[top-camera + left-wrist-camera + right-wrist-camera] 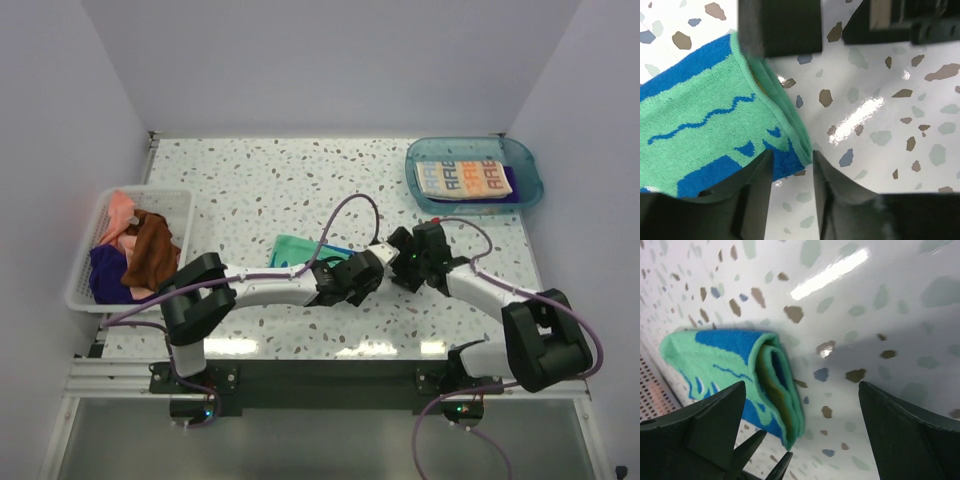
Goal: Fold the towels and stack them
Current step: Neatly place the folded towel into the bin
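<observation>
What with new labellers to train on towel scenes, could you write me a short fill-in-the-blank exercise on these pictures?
1. The basket at the left edge of the table is ____ in colour.
2. The lettered towel lies in a tray coloured ____.
3. The folded towel lying on the table is blue and ____.
4. The right gripper has its jaws wide ____.

Missing words: white; blue; green; open.
</observation>
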Tool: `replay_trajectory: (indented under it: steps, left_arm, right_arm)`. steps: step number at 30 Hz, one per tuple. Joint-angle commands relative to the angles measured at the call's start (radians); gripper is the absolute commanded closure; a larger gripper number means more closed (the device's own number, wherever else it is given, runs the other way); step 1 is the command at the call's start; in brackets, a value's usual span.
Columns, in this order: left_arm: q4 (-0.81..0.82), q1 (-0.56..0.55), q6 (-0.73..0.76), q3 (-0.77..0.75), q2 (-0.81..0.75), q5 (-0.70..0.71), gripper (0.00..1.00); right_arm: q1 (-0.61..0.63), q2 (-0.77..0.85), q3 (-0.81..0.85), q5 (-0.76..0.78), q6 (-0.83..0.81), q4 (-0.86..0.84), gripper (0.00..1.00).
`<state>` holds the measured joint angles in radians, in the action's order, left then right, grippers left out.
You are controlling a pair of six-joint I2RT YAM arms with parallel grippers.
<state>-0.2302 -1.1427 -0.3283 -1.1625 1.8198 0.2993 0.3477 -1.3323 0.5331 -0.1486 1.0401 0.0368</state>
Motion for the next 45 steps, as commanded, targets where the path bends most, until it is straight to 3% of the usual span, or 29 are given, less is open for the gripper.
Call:
replay_trajectory:
  steps: [1,5,8,18,33,36,39,43,45]
  left_arm:
    - [0.043,-0.011,0.0,0.004,0.004,-0.022,0.56]
    - [0.022,-0.009,0.026,-0.014,0.012,-0.019,0.3]
    - [-0.012,-0.009,0.07,-0.035,0.026,-0.037,0.26]
    - [-0.165,-0.008,0.278,-0.124,0.095,-0.146,0.36]
    - [-0.192,0.003,0.324,-0.172,0.174,-0.092,0.45]
    - [-0.198,0.014,0.322,-0.16,0.193,-0.117,0.5]
    - [-0.195,0.035,0.322,-0.134,0.211,-0.152,0.64]
    - [-0.176,0.066,0.313,-0.097,0.202,-0.146,0.98]
    - [-0.137,0.077,0.301,-0.065,0.153,-0.169,1.0]
  right_arm:
    - [-0.055,0.03,0.047,0.179,-0.118,0.207,0.01]
    - [-0.127,0.041,0.076,0.184,-0.23,0.291,0.01]
    - [-0.154,0.045,0.084,0.169,-0.273,0.33,0.01]
    - [-0.158,0.091,0.053,0.109,-0.308,0.344,0.01]
    - [-0.158,0.102,0.047,0.055,-0.316,0.334,0.01]
    - [-0.159,0.107,0.042,0.041,-0.315,0.325,0.01]
    - [-0.158,0.105,0.044,0.008,-0.307,0.311,0.01]
    - [-0.156,0.108,0.027,-0.042,-0.252,0.276,0.01]
    - [-0.156,0.104,0.016,-0.08,-0.22,0.246,0.01]
